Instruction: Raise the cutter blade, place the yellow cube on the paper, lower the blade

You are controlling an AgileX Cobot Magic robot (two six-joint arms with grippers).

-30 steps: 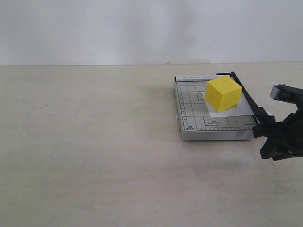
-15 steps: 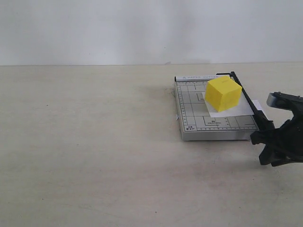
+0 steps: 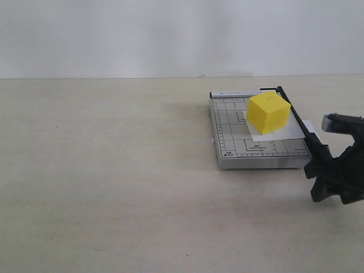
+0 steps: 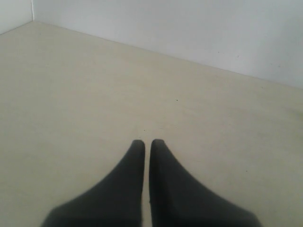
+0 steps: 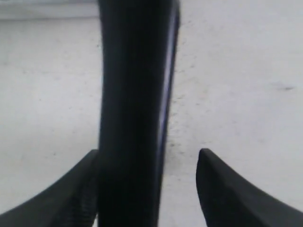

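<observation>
The yellow cube (image 3: 268, 112) rests on the white paper (image 3: 284, 132), which lies on the grey gridded cutter base (image 3: 227, 131). The black cutter blade (image 3: 298, 120) lies low along the base's right edge. Its thick handle (image 5: 135, 94) stands between the fingers of my right gripper (image 5: 147, 153), which is open: the handle touches one finger and a wide gap separates it from the other. In the exterior view the right gripper (image 3: 330, 170) sits at the near end of the blade. My left gripper (image 4: 147, 143) is shut on nothing over bare table, and the exterior view does not show it.
A beige table (image 3: 114, 170) runs to a white wall (image 3: 170, 34) at the back. A strip of paper (image 3: 309, 124) sticks out to the right of the blade.
The blade's handle end is still low by my right gripper, and the blade still lies along the base. The cube and paper have not moved.
</observation>
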